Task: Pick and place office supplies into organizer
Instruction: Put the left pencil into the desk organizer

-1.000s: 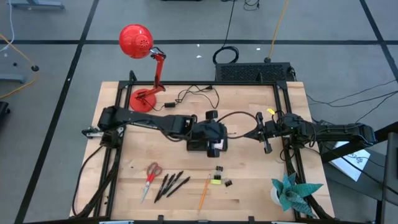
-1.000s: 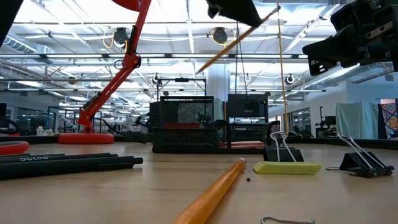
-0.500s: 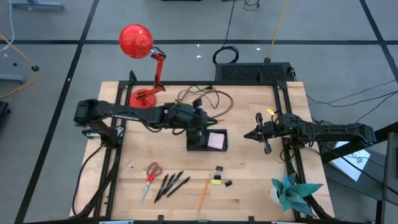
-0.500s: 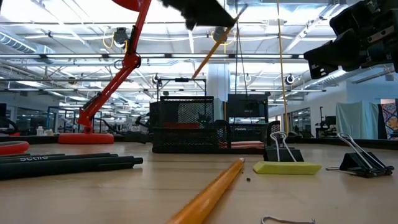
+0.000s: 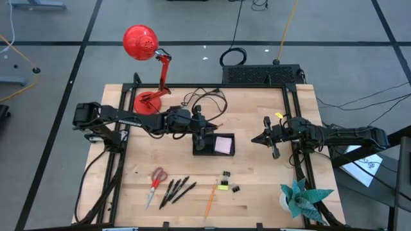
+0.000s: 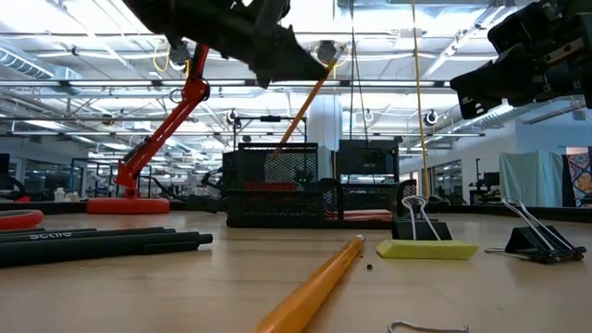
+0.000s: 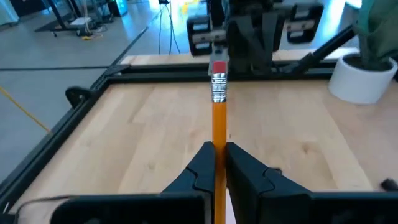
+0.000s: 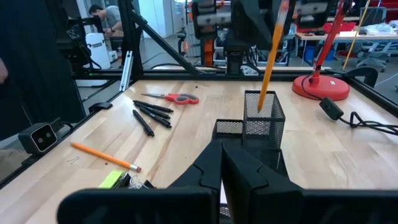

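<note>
Orange pencil (image 8: 271,55): clamped between the fingers of the left gripper (image 7: 216,163), tilted, lower tip inside the tall mesh compartment of the black organizer (image 8: 263,122). Pink sticky-note pad (image 5: 223,144): laid in the organizer's low section. Right gripper (image 8: 222,163): closed on nothing, held beside the organizer. Scissors (image 5: 156,180), black pens (image 5: 176,190), second pencil (image 5: 210,199), binder clips (image 5: 229,181): left on the table (image 5: 257,109).
</note>
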Robot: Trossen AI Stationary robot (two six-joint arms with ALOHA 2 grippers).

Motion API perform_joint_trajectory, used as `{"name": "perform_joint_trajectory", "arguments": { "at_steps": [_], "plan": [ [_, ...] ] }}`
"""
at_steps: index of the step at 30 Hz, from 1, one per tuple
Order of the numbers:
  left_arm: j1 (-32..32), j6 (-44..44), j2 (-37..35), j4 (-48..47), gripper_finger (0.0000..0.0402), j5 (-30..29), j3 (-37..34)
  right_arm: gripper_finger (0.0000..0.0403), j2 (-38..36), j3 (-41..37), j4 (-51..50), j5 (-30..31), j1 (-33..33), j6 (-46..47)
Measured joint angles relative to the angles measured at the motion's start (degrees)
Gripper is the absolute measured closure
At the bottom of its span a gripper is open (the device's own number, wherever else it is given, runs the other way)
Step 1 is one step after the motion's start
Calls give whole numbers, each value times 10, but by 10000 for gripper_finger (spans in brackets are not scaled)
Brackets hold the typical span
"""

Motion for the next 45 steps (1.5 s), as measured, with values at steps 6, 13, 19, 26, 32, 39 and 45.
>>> {"name": "perform_joint_trajectory", "arguments": {
  "at_steps": [6,13,19,26,32,39,45],
  "plan": [
    [4,-12,14,76,376,-5,-47,399,3,0,0,1,0,0],
    [10,-25,35,93,376,-5,-52,399,8,0,3,1,0,-1],
    [10,-23,56,83,376,3,-52,399,13,0,3,1,0,0],
    [10,-18,79,88,376,8,-53,399,19,0,1,1,0,0],
    [11,-16,79,62,376,5,-53,399,21,0,2,1,0,0],
    [14,-39,79,60,375,3,-53,399,21,0,2,1,0,0],
    [21,-72,79,50,365,7,-53,399,21,0,2,0,0,0]
  ]
}}
